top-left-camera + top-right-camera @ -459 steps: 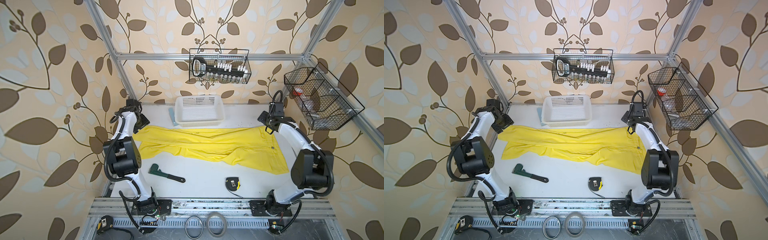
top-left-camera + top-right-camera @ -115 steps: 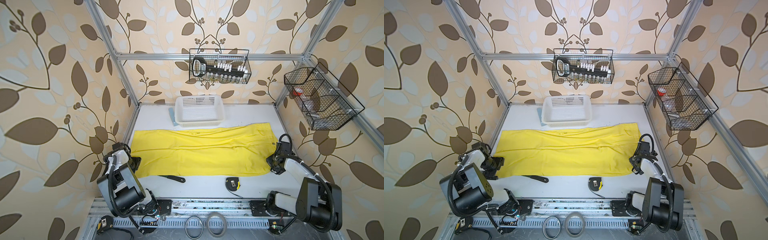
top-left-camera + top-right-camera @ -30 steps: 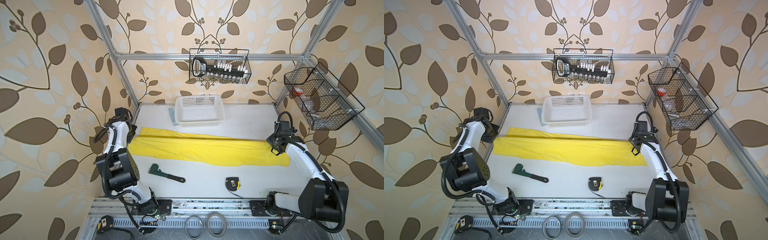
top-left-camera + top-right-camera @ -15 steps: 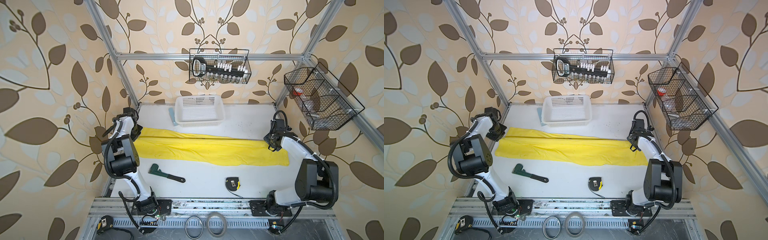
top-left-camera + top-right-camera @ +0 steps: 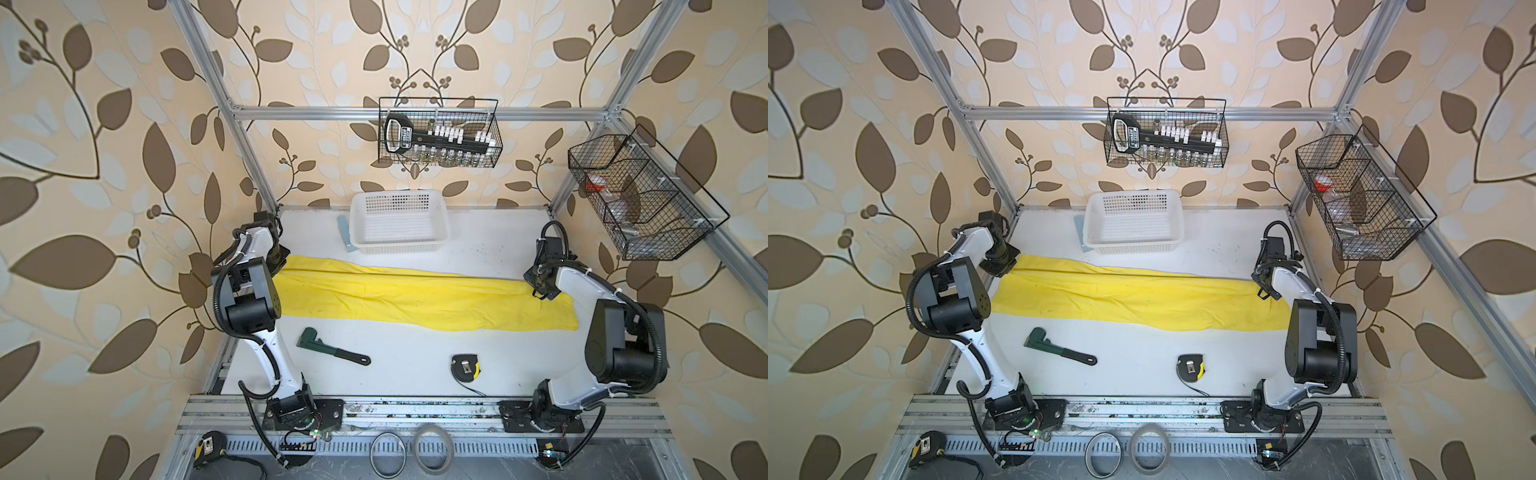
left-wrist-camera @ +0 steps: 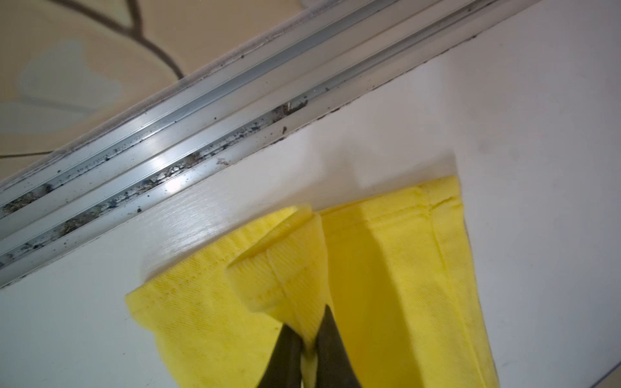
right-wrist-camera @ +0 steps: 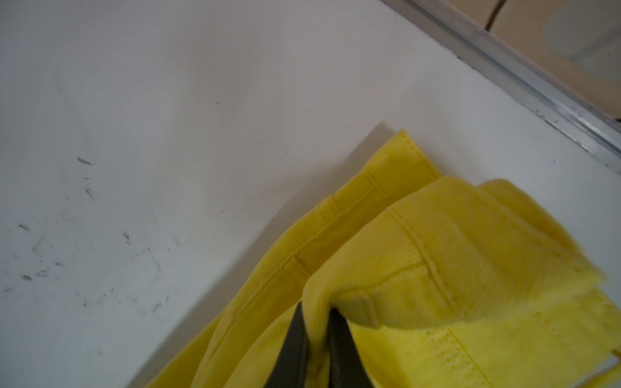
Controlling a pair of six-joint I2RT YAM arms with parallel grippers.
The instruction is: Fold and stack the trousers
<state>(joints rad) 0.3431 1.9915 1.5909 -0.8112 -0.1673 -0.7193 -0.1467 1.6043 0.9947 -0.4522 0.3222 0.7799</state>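
Observation:
The yellow trousers [image 5: 415, 295] [image 5: 1133, 295] lie as a long folded band across the white table, in front of the white perforated basket [image 5: 399, 249] [image 5: 1133, 246]. My left gripper [image 5: 279, 261] [image 5: 1008, 266] sits at the band's far left corner. In the left wrist view it [image 6: 311, 339] is shut on a raised fold of the hem [image 6: 279, 268]. My right gripper [image 5: 540, 286] [image 5: 1264, 286] is at the far right corner. In the right wrist view it [image 7: 316, 322] is shut on a bunched fold of the waistband [image 7: 453, 255].
A green pipe wrench [image 5: 332, 351] and a black-and-yellow tape measure [image 5: 465, 365] lie on the table nearer the front. A light blue item [image 5: 345, 232] leans beside the basket. Aluminium frame rails [image 6: 201, 111] run close to both grippers.
Since the trousers lay spread flat, both grippers have carried the near edge back towards the far edge, making a narrow band. In the last second both grippers shifted slightly inward.

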